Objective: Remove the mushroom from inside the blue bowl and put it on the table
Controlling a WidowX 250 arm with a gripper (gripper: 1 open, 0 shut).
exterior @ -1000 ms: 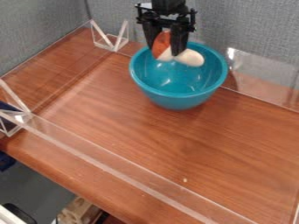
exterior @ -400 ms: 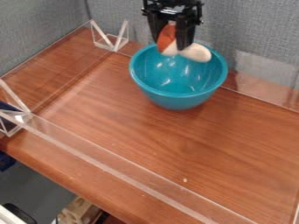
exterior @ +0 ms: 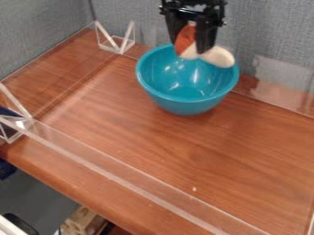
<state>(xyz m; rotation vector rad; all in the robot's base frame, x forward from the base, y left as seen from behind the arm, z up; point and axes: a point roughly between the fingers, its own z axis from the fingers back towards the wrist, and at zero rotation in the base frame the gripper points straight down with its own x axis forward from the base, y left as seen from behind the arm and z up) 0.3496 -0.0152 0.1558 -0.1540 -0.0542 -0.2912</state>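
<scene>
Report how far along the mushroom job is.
Done: the mushroom is out of the blue bowl's basin, gripped by the gripper above the bowl's far right rim. In hand: it hangs in the air, resting on nothing. Left: carry it clear of the bowl, lower it onto the table and let go.

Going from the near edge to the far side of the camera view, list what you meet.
Near clear acrylic wall → bare table → blue bowl → tool shut on the mushroom, above the bowl's far rim.
</scene>
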